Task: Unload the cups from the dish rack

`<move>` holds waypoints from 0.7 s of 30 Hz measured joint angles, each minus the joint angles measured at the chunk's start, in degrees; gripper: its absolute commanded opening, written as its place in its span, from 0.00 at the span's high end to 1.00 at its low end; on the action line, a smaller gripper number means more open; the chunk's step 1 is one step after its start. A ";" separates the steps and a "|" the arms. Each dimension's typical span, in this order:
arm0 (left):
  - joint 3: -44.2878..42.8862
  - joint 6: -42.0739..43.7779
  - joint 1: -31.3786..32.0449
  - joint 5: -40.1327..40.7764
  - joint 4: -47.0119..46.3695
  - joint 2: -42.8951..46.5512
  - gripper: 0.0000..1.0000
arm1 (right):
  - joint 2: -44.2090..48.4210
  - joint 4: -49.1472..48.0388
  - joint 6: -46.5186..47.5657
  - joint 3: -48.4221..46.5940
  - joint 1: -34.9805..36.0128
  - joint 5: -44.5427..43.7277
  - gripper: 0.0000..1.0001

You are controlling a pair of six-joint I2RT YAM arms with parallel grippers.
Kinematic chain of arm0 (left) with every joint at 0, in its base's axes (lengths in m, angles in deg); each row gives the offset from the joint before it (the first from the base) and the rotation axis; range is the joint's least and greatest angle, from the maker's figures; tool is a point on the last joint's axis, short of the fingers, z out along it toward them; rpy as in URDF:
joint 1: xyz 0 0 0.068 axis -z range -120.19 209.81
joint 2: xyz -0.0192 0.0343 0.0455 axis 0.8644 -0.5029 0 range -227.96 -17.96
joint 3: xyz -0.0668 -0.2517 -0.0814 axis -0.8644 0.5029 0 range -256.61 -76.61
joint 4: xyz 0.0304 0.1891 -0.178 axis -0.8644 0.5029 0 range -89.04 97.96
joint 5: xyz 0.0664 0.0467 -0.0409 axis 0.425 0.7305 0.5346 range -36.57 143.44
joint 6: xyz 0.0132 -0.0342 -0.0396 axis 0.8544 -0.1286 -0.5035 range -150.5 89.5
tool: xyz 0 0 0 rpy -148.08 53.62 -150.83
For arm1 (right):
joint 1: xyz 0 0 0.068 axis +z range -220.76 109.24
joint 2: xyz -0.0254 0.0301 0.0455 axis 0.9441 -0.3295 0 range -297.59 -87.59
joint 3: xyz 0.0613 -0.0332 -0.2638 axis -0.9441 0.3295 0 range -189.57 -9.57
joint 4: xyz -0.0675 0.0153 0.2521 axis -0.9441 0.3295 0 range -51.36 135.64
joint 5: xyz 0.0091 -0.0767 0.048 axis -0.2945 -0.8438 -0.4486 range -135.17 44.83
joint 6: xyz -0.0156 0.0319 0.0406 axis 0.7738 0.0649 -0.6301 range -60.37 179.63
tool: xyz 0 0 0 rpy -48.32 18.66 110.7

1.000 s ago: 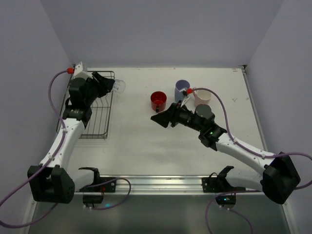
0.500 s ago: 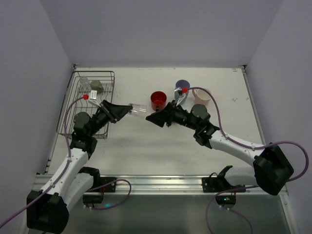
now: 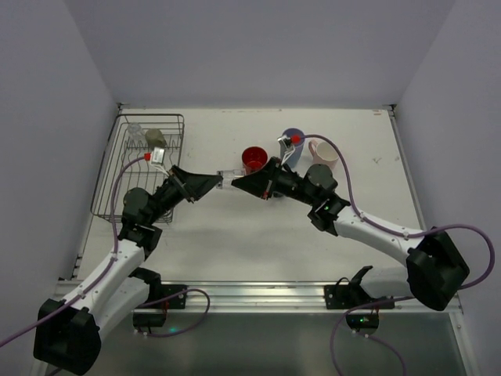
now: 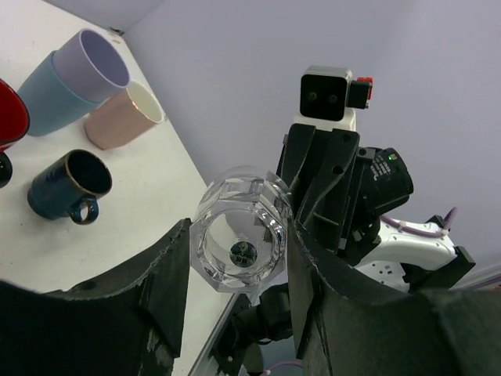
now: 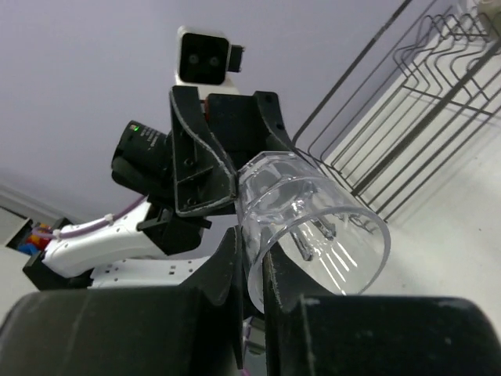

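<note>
A clear glass (image 3: 227,174) hangs above the table's middle, lying on its side between both grippers. My left gripper (image 3: 214,179) is opening around its thick base (image 4: 239,249), one finger on each side. My right gripper (image 3: 237,182) is shut on the rim wall of the same glass (image 5: 317,211), one finger inside and one outside. The dish rack (image 3: 109,176) stands at the back left with another clear glass (image 3: 135,133) and a beige-olive mug (image 3: 155,139) in it. A red mug (image 3: 254,160), a lavender tumbler (image 3: 292,141) and a pink mug (image 3: 324,154) stand on the table.
A dark blue cup (image 4: 69,185) stands near the tumbler (image 4: 70,78) and pink mug (image 4: 125,117), under my right arm in the top view. The rack's wires (image 5: 423,102) show behind the glass. Walls close the table on three sides.
My left arm carried the glass from the rack to the table's middle. My right gripper moved left to meet it and closed on its rim.
</note>
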 measured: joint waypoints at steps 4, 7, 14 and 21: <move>-2.12 4.72 0.66 -0.68 5.73 0.74 0.04 | 1.66 0.48 -0.46 0.04 0.87 -0.63 1.00; -7.96 13.29 0.72 0.70 18.08 2.32 0.00 | 4.90 7.93 2.71 -0.17 0.59 -3.87 1.00; -19.47 34.93 0.72 13.38 42.88 10.32 0.00 | 8.07 39.06 16.37 -11.96 0.35 -13.07 1.00; -18.25 46.47 0.72 33.68 55.98 18.40 0.00 | -3.34 60.83 25.88 -23.65 4.15 -24.15 1.00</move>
